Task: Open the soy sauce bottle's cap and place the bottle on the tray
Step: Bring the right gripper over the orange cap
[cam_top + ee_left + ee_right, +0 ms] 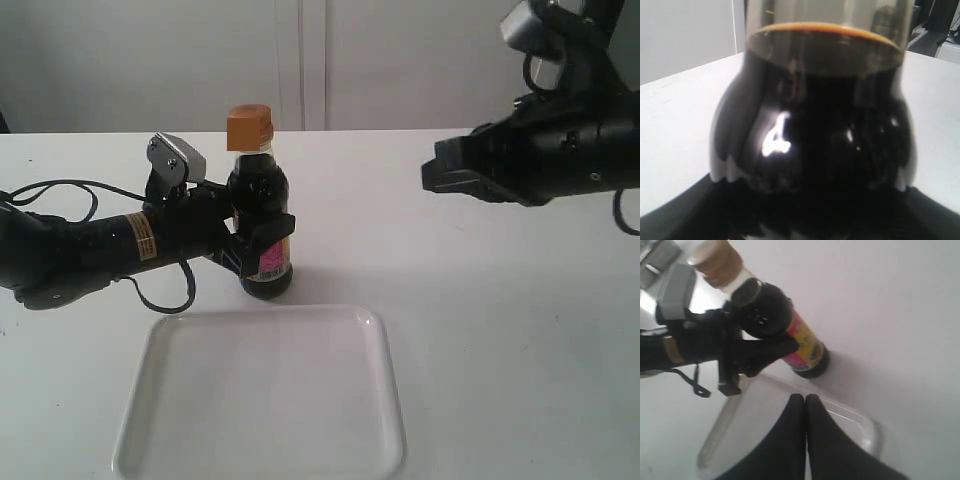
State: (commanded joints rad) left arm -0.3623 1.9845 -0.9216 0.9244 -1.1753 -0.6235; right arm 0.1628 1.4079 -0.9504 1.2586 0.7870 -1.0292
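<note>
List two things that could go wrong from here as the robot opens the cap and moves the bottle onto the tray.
1. The left gripper clamps the soy sauce bottle at its rounded glass body, so prying the closed cap could make it slip or tip.
2. The liquid reaches the neck. Once the cap is open, lifting the bottle over the rim of the tray might spill sauce.

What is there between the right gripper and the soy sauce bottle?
Nothing. In the exterior view, only bare white table shows between the right gripper and the soy sauce bottle.

Blurred soy sauce bottle [810, 140], top beyond the frame (left wrist view)
</note>
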